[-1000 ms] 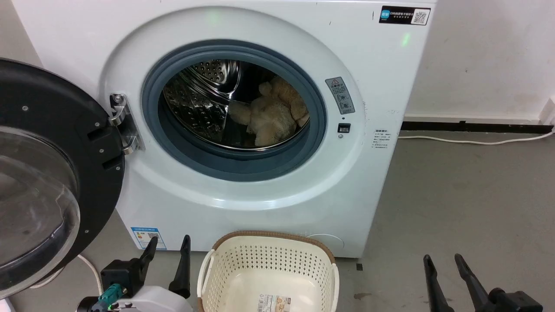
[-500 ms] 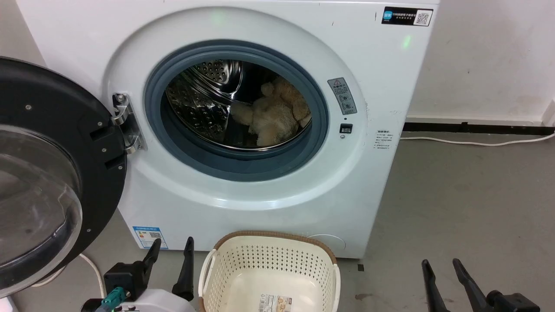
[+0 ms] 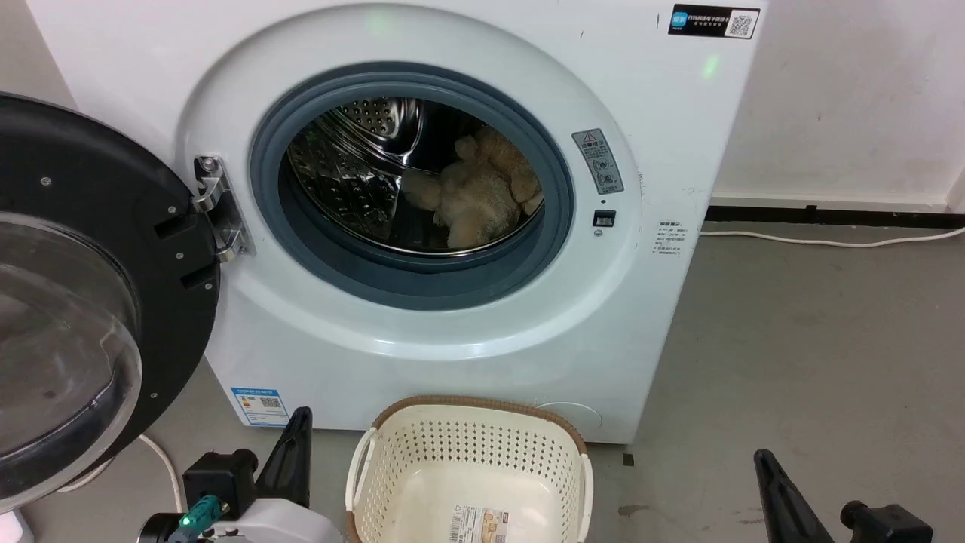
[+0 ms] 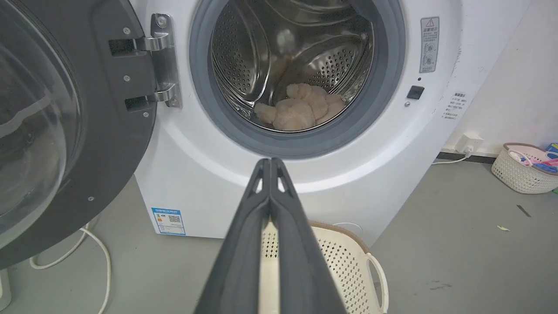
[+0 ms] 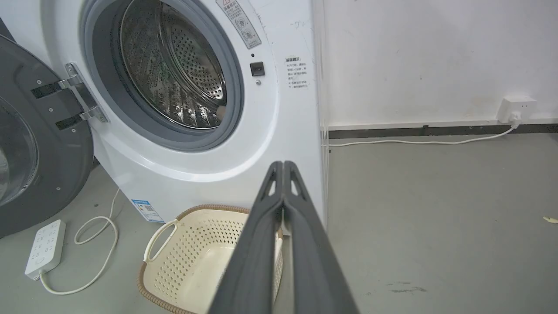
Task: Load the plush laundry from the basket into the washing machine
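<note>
The fluffy cream plush laundry lies inside the steel drum of the white washing machine, whose round glass door hangs wide open at the left. On the floor before the machine stands the cream perforated basket, holding nothing but a label sticker on its bottom. My left gripper is shut and holds nothing, low at the basket's left. My right gripper is shut too, holding nothing, low at the right.
A white cable runs along the floor by the back wall to a socket. A power strip with its cord lies under the open door. A second small basket with items stands by the wall at the right.
Both grippers have gone from open to shut, with nothing between the fingers. The head camera shifted slightly; the plush and basket have stayed where they were.
</note>
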You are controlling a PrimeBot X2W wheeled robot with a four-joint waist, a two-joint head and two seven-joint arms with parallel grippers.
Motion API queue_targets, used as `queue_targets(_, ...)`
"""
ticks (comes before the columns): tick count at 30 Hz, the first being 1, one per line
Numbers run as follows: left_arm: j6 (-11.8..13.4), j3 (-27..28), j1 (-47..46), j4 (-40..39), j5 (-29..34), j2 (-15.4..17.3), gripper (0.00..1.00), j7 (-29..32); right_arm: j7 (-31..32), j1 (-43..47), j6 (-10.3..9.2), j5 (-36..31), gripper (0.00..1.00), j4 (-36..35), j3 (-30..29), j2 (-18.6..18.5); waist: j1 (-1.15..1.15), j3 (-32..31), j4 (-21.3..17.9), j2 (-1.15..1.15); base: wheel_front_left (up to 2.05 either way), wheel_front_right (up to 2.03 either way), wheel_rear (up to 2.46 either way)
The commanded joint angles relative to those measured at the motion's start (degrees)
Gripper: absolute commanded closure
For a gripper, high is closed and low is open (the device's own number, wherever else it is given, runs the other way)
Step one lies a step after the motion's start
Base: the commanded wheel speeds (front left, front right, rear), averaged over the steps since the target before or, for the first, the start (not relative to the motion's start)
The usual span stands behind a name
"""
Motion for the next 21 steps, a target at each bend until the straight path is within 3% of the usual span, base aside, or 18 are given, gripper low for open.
queue_targets(1,-0.3,0.8,0.0,-0.5,1.2,-0.5,1.0,0.3,0.4,-1.2,-0.01,-0.7,1.0,-0.4,0.0,0.0,0.0,0.1,0.0,0.0,0.0,0.0,0.0)
queue_targets(21,-2.0,4.1,0.1,-1.8,6.4,-3.2,1.0,2.1,2.7,-2.9,-0.01,-3.2,1.0,-1.5,-0.1,0.0,0.0,1.0,-0.3,0.0,0.0,0.0,0.0)
